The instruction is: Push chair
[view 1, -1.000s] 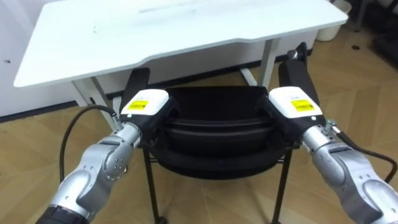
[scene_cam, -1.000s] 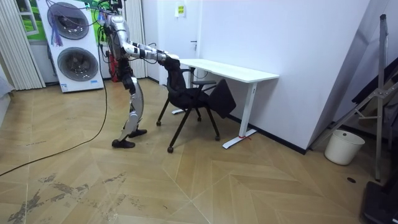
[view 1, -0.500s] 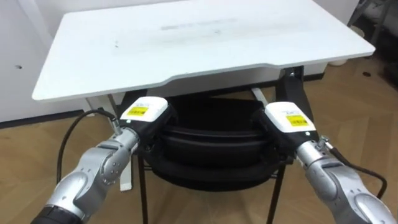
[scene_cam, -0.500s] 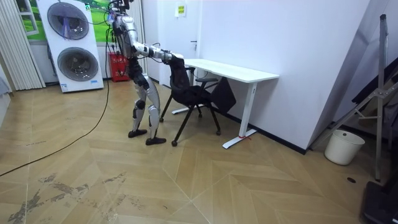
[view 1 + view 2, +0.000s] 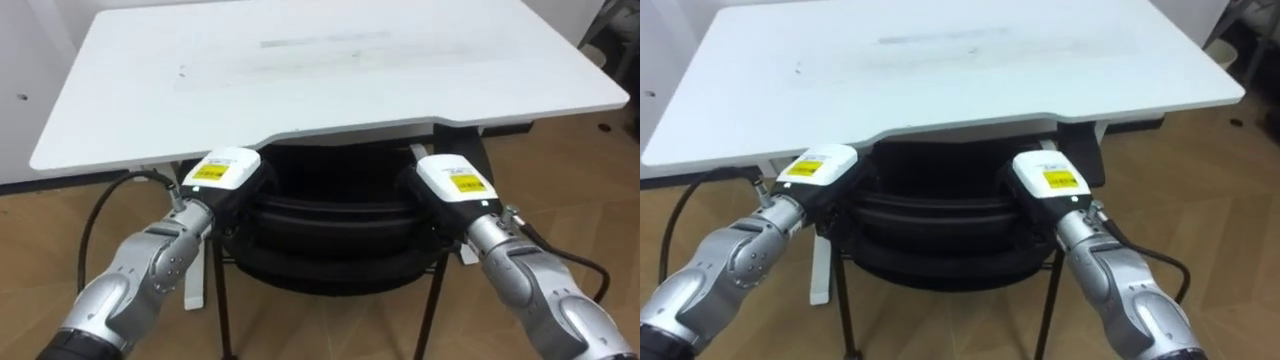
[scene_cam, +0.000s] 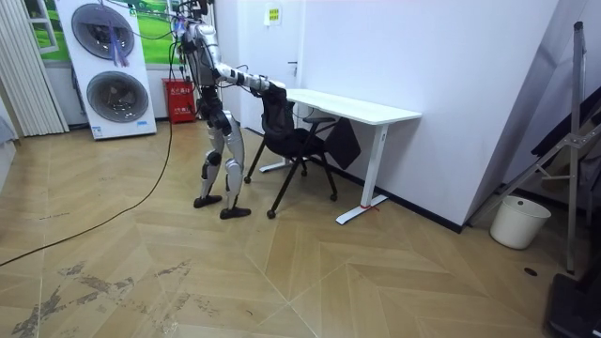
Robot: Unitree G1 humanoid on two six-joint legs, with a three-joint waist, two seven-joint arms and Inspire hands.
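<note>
A chair point(image 5: 335, 225) stands partly under a desk's point(image 5: 330, 70) near edge, with the robot behind it — left hand point(image 5: 222, 175) at the backrest's left end, right hand point(image 5: 455, 185) at its right end.

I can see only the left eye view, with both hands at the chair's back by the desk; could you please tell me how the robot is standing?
Observer: In the room view it stands upright on the wooden floor behind the chair, with both arms stretched forward to the chair's back.
Operator: Thank you. What is behind the robot?
Observer: Two stacked washing machines stand behind it, at the room view's left.
Operator: And is there anything past the desk?
Observer: A white bucket stands on the floor at the room view's right, well apart from the desk.
</note>
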